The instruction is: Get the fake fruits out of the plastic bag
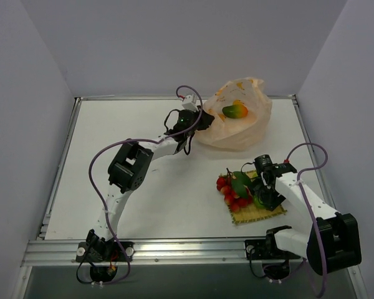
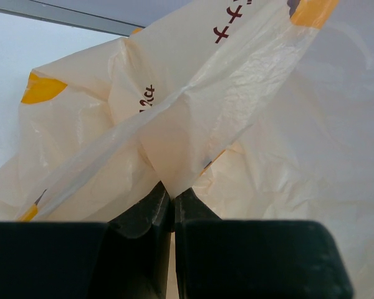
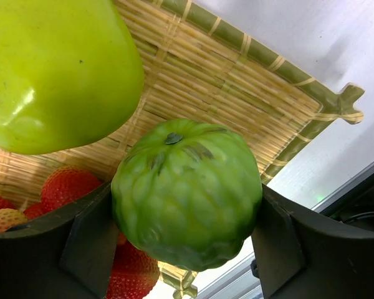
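On the plastic bag point(image 2: 174, 124) run dark-red characters point(image 2: 227, 28), perhaps Japanese

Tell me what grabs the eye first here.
The pale peach plastic bag sits at the far side of the table, with a green-orange mango showing inside it and its edge pinched in the left gripper. Nearer, the right gripper clasps a bumpy green fruit over the woven mat, beside a red berry bunch.

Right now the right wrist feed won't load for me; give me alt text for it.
The right gripper clamps a bumpy round green plastic fruit between its black fingers, over a yellow woven mat. A smooth yellow-green plastic fruit fills the upper left; red plastic berries show lower left.
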